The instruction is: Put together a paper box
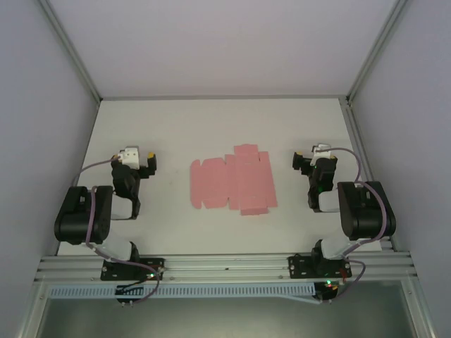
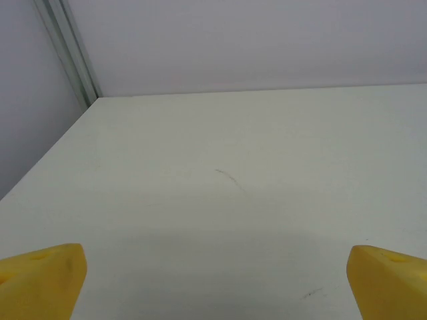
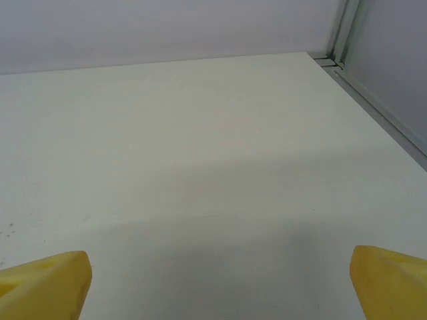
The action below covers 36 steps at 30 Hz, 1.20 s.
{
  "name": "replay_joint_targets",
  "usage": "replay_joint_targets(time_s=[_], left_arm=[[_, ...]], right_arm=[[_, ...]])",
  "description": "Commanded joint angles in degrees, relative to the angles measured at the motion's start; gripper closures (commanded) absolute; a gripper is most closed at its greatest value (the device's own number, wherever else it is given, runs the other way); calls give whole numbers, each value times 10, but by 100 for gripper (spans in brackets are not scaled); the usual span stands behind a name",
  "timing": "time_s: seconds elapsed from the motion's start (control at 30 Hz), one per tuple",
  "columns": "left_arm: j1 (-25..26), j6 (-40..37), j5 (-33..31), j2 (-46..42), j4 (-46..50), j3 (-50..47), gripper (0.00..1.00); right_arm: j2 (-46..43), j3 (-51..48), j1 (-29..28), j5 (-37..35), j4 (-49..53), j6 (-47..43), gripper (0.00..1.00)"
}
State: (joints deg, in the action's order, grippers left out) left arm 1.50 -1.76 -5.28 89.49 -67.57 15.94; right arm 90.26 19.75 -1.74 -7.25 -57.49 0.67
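Left tool (image 1: pixel 146 163) stands with jaws spread wide and empty, at 9 o'clock of the box (image 1: pixel 232 184). Right tool (image 1: pixel 301 162) is likewise spread and empty, at 3 o'clock of it. Both are well apart from the box, which lies in the middle of the bench (image 1: pixel 176 127) as a flat die-cut sheet with its flaps out. Judgement: no fold, tuck or grasp is evident. Assembly has not begun, and all folding and closing remains.
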Motion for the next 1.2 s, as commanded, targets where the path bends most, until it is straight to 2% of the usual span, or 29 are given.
replay_joint_targets(time_s=[0.0, 0.97, 1.07, 1.17], left_arm=[[-4, -11, 8, -11, 1, -7, 0], [-4, -11, 13, -12, 4, -4, 0], [-4, -10, 17, -37, 53, 12, 0], [-3, -7, 13, -113, 144, 26, 0]], right_arm=[[-10, -6, 4, 5, -3, 15, 0], [-10, -5, 7, 9, -2, 16, 0], [-19, -5, 6, 2, 0, 17, 0], [-70, 9, 6, -3, 67, 16, 0]])
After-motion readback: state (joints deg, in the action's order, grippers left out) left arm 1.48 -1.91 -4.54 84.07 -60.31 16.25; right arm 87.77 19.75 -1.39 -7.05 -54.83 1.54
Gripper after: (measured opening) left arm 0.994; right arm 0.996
